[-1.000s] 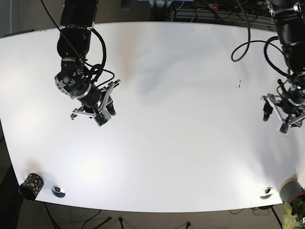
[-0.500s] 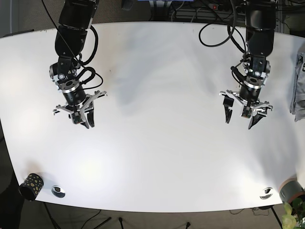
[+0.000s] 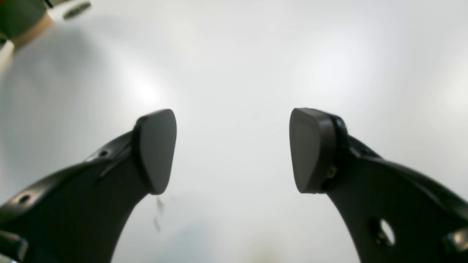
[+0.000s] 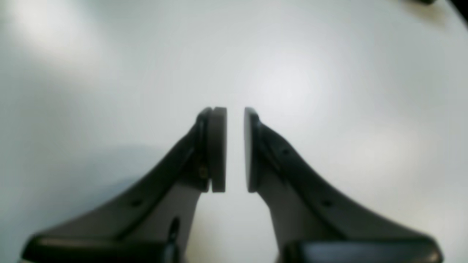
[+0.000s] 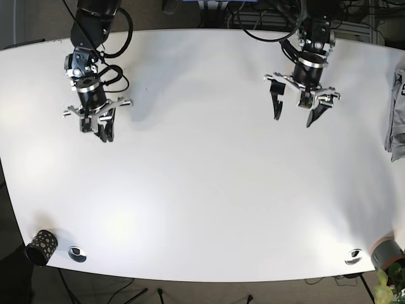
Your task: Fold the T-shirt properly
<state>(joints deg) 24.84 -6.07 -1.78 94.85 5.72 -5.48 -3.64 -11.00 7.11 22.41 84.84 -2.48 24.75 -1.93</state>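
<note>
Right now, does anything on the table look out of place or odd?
Yes: the shirt is not in the work area. It lies bunched at the table's edge on the left arm's side, partly cut off by the frame. Both grippers are empty over bare table: the left gripper open, the right gripper nearly closed.

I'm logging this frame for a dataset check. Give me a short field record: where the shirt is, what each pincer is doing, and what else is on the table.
shirt: grey T-shirt bunched at the table's right edge in the base view
left pincer: open, empty
right pincer: pads nearly together, narrow gap, empty
contact with shirt: none
other: patterned cup at the near left corner
</note>
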